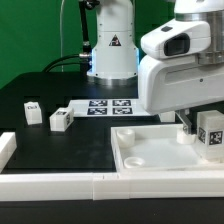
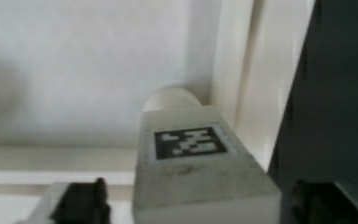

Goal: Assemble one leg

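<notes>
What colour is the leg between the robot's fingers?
The leg is white, with a black-and-white square tag; clearest in the wrist view.

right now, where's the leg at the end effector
The small white plastic leg is at the exterior view's right, between the end effector's open fingers, at the large white tray's right edge.

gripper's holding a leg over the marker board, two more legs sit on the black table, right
Not the marker board: the exterior view shows the gripper's fingers still open around the leg in the white tray, and two more legs do sit on the black table.
</notes>
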Tool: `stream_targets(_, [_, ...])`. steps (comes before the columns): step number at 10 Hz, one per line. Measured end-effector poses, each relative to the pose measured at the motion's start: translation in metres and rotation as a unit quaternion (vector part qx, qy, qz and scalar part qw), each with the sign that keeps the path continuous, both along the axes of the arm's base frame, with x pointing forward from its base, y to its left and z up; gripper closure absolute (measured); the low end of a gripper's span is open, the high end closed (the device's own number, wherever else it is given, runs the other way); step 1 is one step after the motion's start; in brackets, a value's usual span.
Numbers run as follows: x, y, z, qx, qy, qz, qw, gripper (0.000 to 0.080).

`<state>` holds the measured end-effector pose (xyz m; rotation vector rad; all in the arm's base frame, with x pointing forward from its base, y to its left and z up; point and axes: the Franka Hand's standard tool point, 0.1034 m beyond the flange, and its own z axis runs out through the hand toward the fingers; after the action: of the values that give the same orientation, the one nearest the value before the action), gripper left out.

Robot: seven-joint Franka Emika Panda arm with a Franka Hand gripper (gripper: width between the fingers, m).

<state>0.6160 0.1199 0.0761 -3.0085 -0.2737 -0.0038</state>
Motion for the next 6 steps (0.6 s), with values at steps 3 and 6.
stream_targets(3, [0.0002, -0.0020, -0.0003, -0.001, 0.002, -0.013, 1.000, 0.0505])
stream_targets(6, [0.0002, -0.0028, -0.0005, -0.001, 0.003, -0.027, 1.000, 0.0505])
